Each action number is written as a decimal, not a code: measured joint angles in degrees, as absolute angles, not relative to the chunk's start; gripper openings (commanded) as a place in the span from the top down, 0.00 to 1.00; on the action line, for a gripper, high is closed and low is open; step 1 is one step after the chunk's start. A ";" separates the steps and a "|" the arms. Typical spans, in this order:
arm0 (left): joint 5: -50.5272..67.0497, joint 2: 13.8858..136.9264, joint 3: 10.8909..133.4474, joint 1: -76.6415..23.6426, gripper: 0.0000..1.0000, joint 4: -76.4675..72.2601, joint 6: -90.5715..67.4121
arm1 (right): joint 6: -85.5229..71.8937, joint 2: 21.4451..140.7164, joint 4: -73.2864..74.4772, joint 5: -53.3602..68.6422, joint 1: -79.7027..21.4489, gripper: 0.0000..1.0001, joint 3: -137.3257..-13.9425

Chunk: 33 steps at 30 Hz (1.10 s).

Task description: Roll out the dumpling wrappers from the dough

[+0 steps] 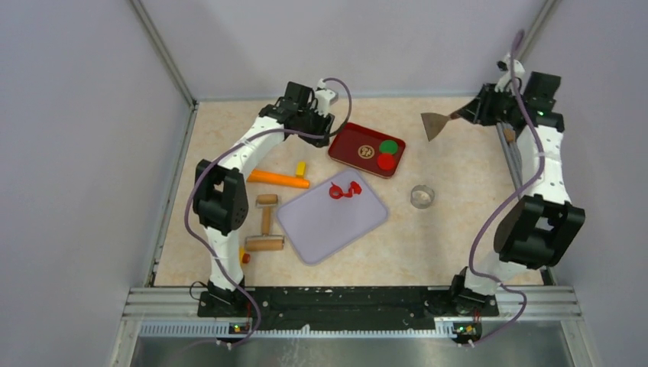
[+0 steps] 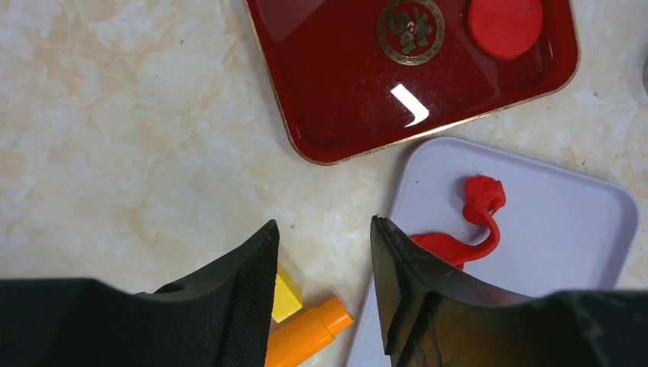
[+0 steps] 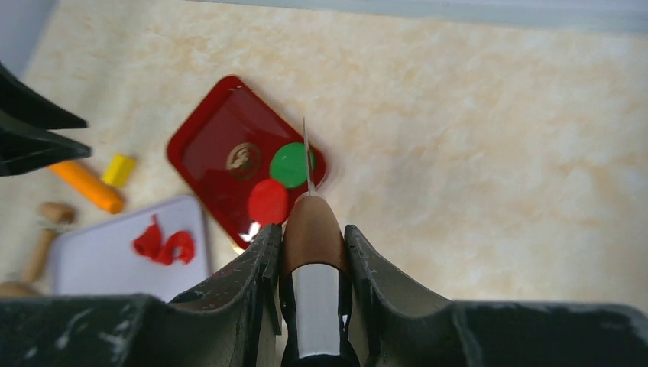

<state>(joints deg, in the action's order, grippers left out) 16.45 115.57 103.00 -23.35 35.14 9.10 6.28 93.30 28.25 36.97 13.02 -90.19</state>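
I'm looking down on the pale marbled desk (image 1: pixel 458 237), walled on three sides. The left arm (image 1: pixel 229 191) reaches to the far side, its wrist by the near-left end of the tray. The right arm (image 1: pixel 539 191) stretches up the right edge toward the far right corner.

The lilac board (image 1: pixel 328 225) lies turned at an angle in the middle. Beyond it, just off its far edge, is the dark red tray (image 1: pixel 348 138) with a gold emblem in its centre.

Left of the board lies a wooden roller (image 1: pixel 266 222), its handle pointing away from me.

The right jaws are clenched on the brown handle of a scraper (image 1: pixel 437 124). Its wide blade points left, held above the desk and well right of the tray.

An orange stick (image 1: pixel 277 179) lies between the left arm and the board. A metal ring (image 1: pixel 422 205) stands on the desk right of the board.

At the tray's right end sit two flat discs. The red wrapper (image 1: pixel 387 161) is nearer me and the green disc (image 1: pixel 390 147) is just beside it on the far side.

The dough (image 1: pixel 344 190) lies as ragged, curled red scraps on the board, near its far edge.

A small yellow block (image 1: pixel 301 167) lies by the far end of the stick.

The left jaws are released. Through the wrist camera I see the yellow block and the end of the stick in the gap between them, with the dough and the board's corner off to the right.
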 measured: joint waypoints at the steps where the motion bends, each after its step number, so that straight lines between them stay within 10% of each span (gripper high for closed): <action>1: 16.69 114.87 102.45 -23.22 0.48 34.33 9.21 | 4.05 92.31 29.50 40.47 15.27 1.00 -89.06; 13: 22.76 105.36 95.31 -22.76 0.46 31.51 12.67 | 29.69 81.17 71.20 56.66 18.50 1.00 -73.12; 27: 24.47 95.70 87.22 -22.63 0.45 33.10 15.18 | 44.73 92.12 73.80 52.77 18.52 0.96 -63.53; 33: 24.62 89.47 81.80 -22.13 0.45 33.15 15.14 | 41.19 93.71 67.72 50.15 18.68 0.68 -60.58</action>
